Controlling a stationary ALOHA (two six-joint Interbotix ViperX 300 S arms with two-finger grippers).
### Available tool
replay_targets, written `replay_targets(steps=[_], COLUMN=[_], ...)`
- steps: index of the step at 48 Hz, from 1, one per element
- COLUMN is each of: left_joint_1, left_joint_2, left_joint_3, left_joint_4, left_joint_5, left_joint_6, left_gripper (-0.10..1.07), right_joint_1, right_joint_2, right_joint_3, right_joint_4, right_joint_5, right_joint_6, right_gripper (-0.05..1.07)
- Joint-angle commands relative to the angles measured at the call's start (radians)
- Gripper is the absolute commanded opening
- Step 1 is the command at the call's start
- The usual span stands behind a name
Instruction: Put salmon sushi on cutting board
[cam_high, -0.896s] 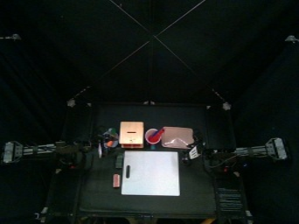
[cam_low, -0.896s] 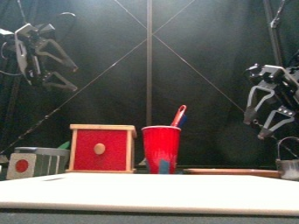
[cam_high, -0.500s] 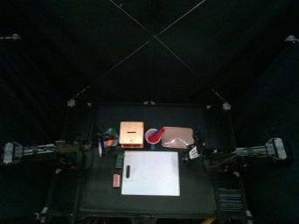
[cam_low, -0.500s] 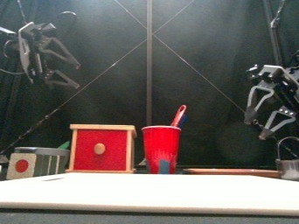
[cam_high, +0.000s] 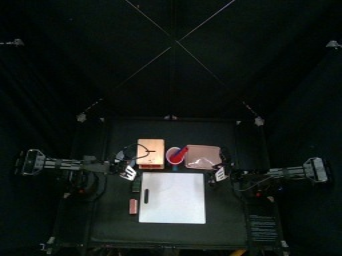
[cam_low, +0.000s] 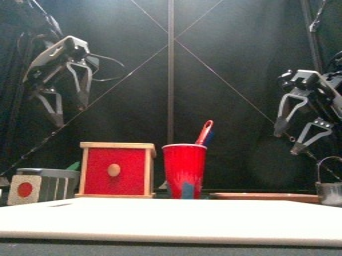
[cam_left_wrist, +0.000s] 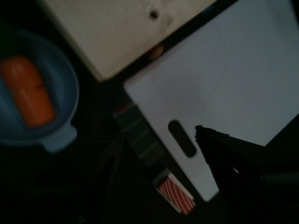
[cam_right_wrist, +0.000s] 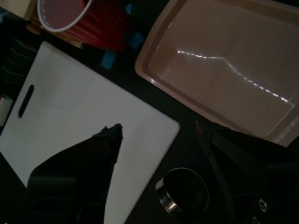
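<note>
- Top view: the white cutting board (cam_high: 174, 198) lies flat on the tabletop (cam_high: 107, 225) near its front edge. The salmon sushi (cam_high: 134, 206) lies on the tabletop just beside the board's left edge, apart from it. The left gripper (cam_high: 127, 166) hangs over the tabletop's left side near the board's far-left corner; the right gripper (cam_high: 221, 175) hangs by the board's right edge.
- Front view: both arms hang high and touch nothing. The left gripper (cam_low: 60, 95) points down with its jaws spread; the right gripper (cam_low: 301, 125) likewise hangs released. A red cup (cam_low: 185, 170) stands beside a red wooden box (cam_low: 116, 169).
- Left wrist view: the board's handle slot shows, with the sushi (cam_left_wrist: 173, 190) next to the board's edge and a blue bowl (cam_left_wrist: 33, 96) holding an orange piece.
- Right wrist view: the board (cam_right_wrist: 82, 131), the cup (cam_right_wrist: 82, 19) and a pinkish tray (cam_right_wrist: 228, 66) lie below; nothing is gripped.
</note>
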Motion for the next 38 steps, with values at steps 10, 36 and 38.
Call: replay_targets(steps=[10, 36, 38], left_joint_1=[-0.179, -0.408, -0.414], left_joint_2=[0.118, 0.411, 0.420], left_joint_3=[0.028, -0.084, -0.083], left_joint_4=[0.103, 0.107, 0.089], left_joint_5=[-0.008, -0.011, -0.011], left_joint_6=[-0.377, -0.652, -0.653], left_gripper=[0.98, 0.98, 0.98], right_joint_1=[-0.002, 0.003, 0.003], right_joint_2=[0.003, 0.020, 0.021], right_joint_3=[0.002, 0.002, 0.002], right_joint_4=[-0.021, -0.028, -0.028], right_joint_5=[-0.002, -0.017, -0.020], right_joint_6=[0.000, 0.000, 0.000], right_gripper=[0.98, 0.98, 0.98])
